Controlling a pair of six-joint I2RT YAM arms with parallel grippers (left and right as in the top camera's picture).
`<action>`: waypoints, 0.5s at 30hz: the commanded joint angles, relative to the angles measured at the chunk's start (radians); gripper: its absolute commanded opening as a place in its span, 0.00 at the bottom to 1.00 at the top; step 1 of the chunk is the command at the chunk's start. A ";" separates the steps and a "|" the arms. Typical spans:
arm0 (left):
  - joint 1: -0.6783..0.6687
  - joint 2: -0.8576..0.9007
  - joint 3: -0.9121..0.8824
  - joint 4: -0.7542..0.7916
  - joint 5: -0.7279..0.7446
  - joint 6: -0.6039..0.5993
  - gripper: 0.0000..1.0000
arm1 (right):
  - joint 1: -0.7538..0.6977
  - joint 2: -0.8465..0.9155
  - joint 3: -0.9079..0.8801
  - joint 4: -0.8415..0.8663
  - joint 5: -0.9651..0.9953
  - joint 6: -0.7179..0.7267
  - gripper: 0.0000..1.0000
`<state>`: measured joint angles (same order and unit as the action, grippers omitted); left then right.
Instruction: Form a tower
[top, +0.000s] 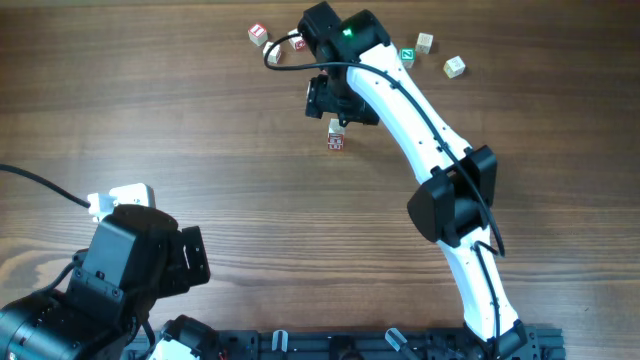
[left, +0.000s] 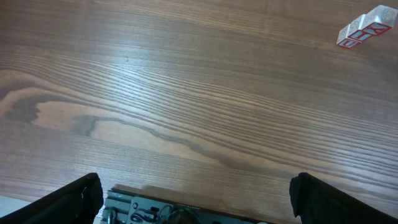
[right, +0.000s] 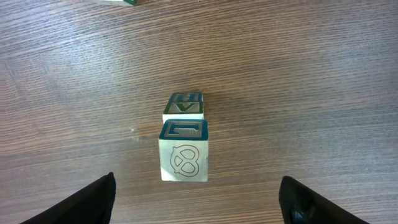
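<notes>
Tower (right: 183, 158), cube faces lettered G, A

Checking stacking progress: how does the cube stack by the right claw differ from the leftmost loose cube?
The stack of pale wooden cubes stands more than one cube high; the leftmost loose pale wooden cube lies alone. The stack sits before the right claw; the loose cube lies aside. Both show red print.

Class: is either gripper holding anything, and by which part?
Nothing is held. The right gripper is open, its fingers well apart from the tower; the left gripper is open too, with nothing between its fingers.
</notes>
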<state>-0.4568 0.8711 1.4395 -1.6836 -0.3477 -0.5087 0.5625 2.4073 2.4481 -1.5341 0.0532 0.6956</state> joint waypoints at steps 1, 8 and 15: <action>0.005 -0.003 0.001 0.000 -0.016 0.015 1.00 | 0.009 0.047 -0.005 0.003 -0.006 0.014 0.82; 0.005 -0.003 0.001 0.000 -0.016 0.016 1.00 | 0.014 0.080 -0.005 0.009 -0.010 0.041 0.63; 0.005 -0.003 0.001 0.000 -0.016 0.015 1.00 | 0.014 0.121 -0.005 0.019 -0.033 0.040 0.54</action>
<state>-0.4568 0.8711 1.4395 -1.6836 -0.3477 -0.5087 0.5690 2.5027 2.4481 -1.5234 0.0345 0.7223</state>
